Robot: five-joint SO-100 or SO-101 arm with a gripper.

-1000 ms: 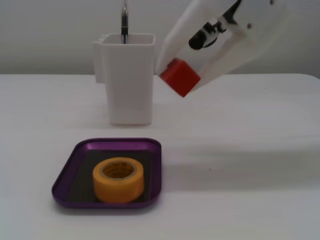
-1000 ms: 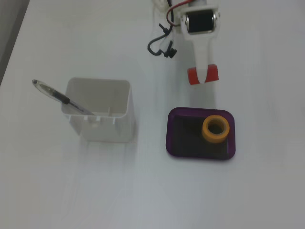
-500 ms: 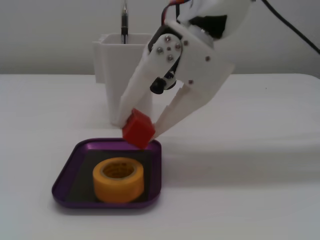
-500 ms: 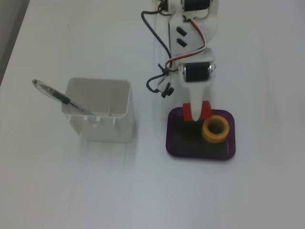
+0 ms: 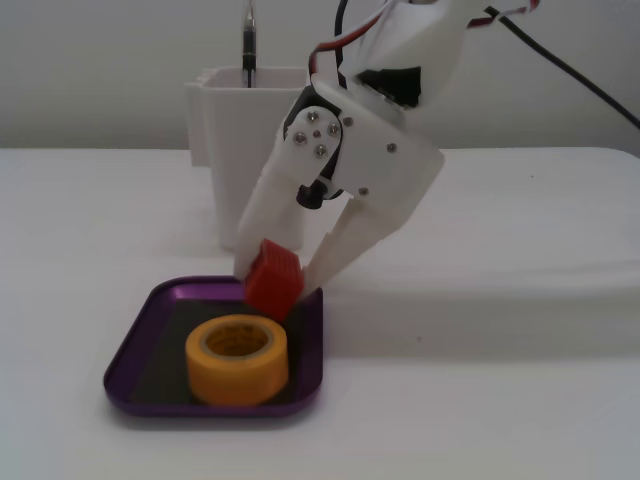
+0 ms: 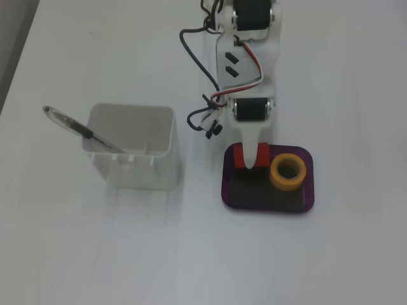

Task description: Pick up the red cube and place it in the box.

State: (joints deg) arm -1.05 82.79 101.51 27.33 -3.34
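The red cube (image 5: 273, 281) is held tilted between the two white fingers of my gripper (image 5: 277, 277), just over the back edge of the box (image 5: 140, 340), a shallow purple tray. The gripper is shut on the cube. In a fixed view from above, the cube (image 6: 239, 156) shows beside one white finger (image 6: 254, 152), over the tray's (image 6: 267, 202) upper left corner, with the gripper (image 6: 248, 162) pointing down at it. I cannot tell whether the cube touches the tray floor.
A yellow tape roll (image 5: 237, 358) lies inside the tray, in front of the cube; from above the roll (image 6: 289, 171) is in the tray's upper right. A white container (image 5: 232, 140) holding a pen (image 6: 76, 129) stands behind and left of the tray.
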